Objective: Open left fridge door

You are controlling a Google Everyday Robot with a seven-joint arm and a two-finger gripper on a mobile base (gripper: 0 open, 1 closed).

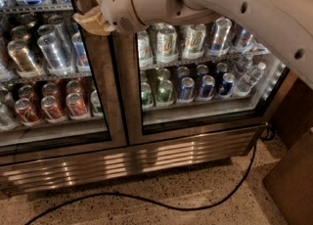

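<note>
The left fridge door has a clear glass pane in a brushed-steel frame, with silver cans and red cans behind the glass. It looks closed, flush with its twin. My gripper is tan and sits at the top of the door's right-hand stile, by the seam between the two doors. My pale arm reaches to it from the upper right, across the top of the right door.
The right glass door shows green and blue cans. A steel grille runs along the fridge's base. A black cable lies on the speckled floor. A brown panel stands at the right.
</note>
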